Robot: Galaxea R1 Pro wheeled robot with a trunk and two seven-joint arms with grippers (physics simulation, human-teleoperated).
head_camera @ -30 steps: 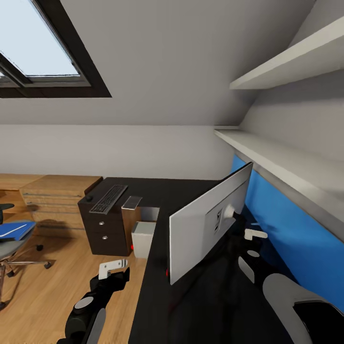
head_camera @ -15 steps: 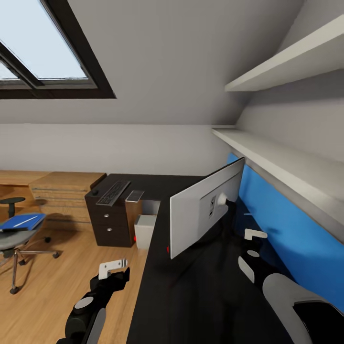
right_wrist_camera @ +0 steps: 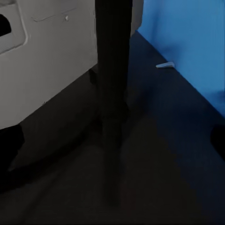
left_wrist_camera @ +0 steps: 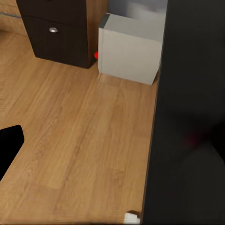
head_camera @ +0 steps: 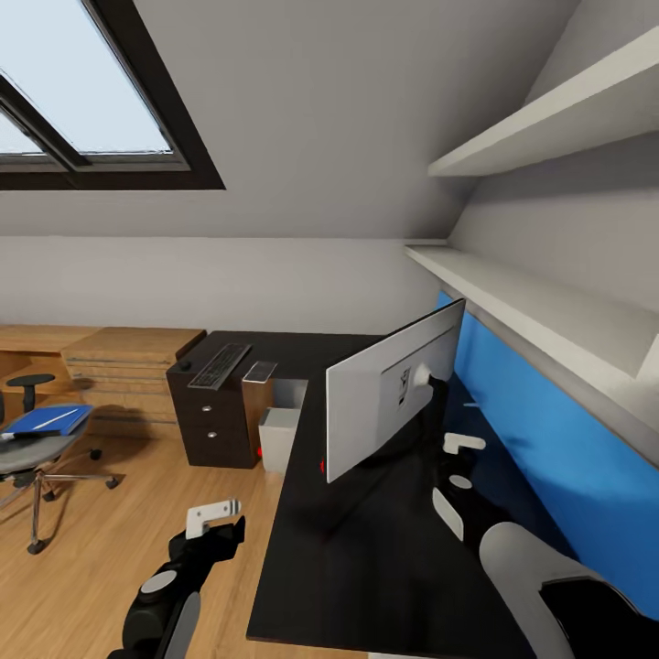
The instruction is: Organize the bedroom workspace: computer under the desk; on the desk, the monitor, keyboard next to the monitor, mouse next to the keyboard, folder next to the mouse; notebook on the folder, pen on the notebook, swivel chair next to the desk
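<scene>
We stand at the desk (head_camera: 366, 549) behind the monitor (head_camera: 389, 403), folder (head_camera: 41, 419) far left on the chair (head_camera: 32, 453); finger state of both grippers: cannot tell.

Lighting: soft, even daylight, entering by the skylight (head_camera: 87, 101) at upper left, its panes blown out near white. Walls and ceiling: smooth pale gradients, darker under the shelves (head_camera: 549, 119) at right. Floor (head_camera: 101, 540): warm, evenly lit, faint soft shadows beneath the swivel chair (head_camera: 37, 448). The desk (head_camera: 366, 549) top: near-black, detail lost, dim sheen only. Wide-angle stretch towards the edges. Wrist views: soft, slightly blurred, the right one dim and murky.
</scene>
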